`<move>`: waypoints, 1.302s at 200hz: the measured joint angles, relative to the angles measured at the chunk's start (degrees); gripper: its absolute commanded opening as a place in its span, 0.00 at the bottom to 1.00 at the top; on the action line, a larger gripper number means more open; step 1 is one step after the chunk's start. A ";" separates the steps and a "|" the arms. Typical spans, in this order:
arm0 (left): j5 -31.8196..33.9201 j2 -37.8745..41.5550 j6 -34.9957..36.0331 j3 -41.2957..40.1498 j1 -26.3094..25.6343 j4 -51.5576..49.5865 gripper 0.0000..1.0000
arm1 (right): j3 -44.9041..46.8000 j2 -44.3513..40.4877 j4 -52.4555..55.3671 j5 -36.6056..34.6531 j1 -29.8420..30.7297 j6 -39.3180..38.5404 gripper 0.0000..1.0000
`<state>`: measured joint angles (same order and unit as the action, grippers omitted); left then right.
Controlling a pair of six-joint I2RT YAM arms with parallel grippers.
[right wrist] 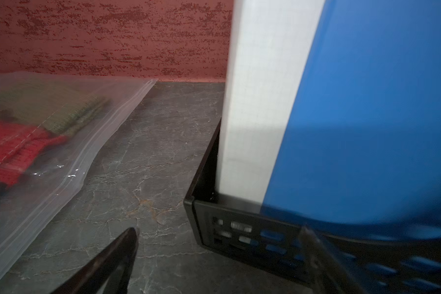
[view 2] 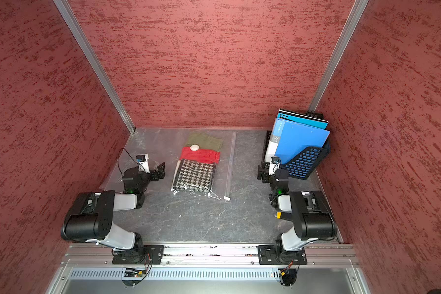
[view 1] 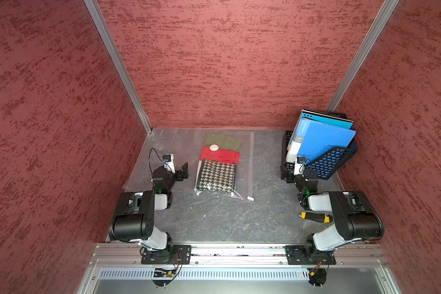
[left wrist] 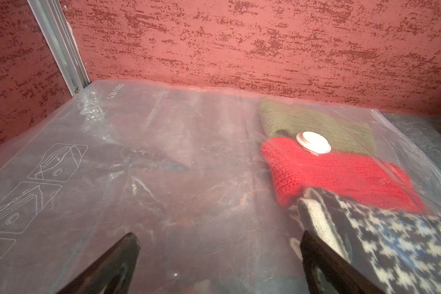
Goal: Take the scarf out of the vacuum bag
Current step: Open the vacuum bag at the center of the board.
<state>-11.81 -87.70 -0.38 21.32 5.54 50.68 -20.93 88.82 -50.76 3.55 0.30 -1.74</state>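
Note:
The clear vacuum bag [view 1: 173,150] lies flat on the table from the back left corner to the middle. Its white valve cap [view 1: 214,147] faces up. The zip strip [view 1: 251,163] runs along the bag's right edge, with the white slider clip [view 1: 250,198] at its near end. Three folded scarves lie inside: olive [view 1: 223,141], red [view 1: 220,155] and black-and-white houndstooth [view 1: 215,175]. My left gripper [view 1: 182,172] [left wrist: 219,236] hovers open over the bag, just left of the houndstooth scarf. My right gripper [view 1: 287,174] [right wrist: 219,230] stands open beside the rack, right of the zip strip, holding nothing.
A black mesh file rack [view 1: 329,163] with blue folders [view 1: 323,138] stands at the back right, close to the right gripper. A yellow-and-black handled tool [view 1: 315,217] lies by the right arm. Red walls close in the table on three sides.

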 measured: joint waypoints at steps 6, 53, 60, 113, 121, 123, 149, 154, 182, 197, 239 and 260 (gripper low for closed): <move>-0.85 0.00 -0.04 -0.15 0.26 0.55 1.00 | -0.02 0.00 0.02 0.02 0.00 0.00 0.99; -2.73 0.00 -0.20 -0.48 1.11 1.88 1.00 | -0.02 0.00 0.00 0.11 -0.02 0.00 0.99; -2.75 0.00 -0.22 -0.50 1.11 1.90 1.00 | -0.02 0.00 0.00 0.09 -0.02 0.02 0.99; -3.91 0.00 -0.22 -0.76 1.60 2.82 1.00 | -0.02 0.00 0.02 0.11 -0.02 0.02 0.99; -4.13 0.00 -0.22 -0.76 1.57 2.93 1.00 | -0.02 0.00 0.02 0.11 -0.04 0.00 0.99; -4.20 0.00 -0.22 -0.76 1.57 2.95 1.00 | -0.02 0.00 0.00 0.13 -0.02 0.00 0.99; -4.42 0.00 -0.22 -0.76 1.57 2.97 1.00 | -0.13 0.00 0.04 0.31 -0.02 0.02 0.99; -4.42 0.00 -0.22 -0.76 1.57 2.95 1.00 | -0.13 0.00 0.04 0.31 -0.04 0.02 0.99; -3.58 0.00 -0.46 -0.87 1.53 3.08 1.00 | -0.13 -0.04 0.04 0.31 -0.04 0.07 0.99; -0.39 1.51 -1.33 -2.23 1.20 3.23 1.00 | 0.00 -1.75 1.09 -0.17 -0.02 0.31 0.99; 16.17 19.10 -8.17 6.95 -7.82 -22.27 1.00 | -10.71 -19.28 25.38 -9.90 3.63 6.29 0.99; 23.85 19.69 -10.93 19.89 -16.02 -34.45 1.00 | -22.95 -20.33 38.38 -14.25 7.41 11.72 0.99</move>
<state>12.03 -68.01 -11.31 41.21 -10.48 16.23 -43.88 68.49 -12.38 -10.70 7.70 9.98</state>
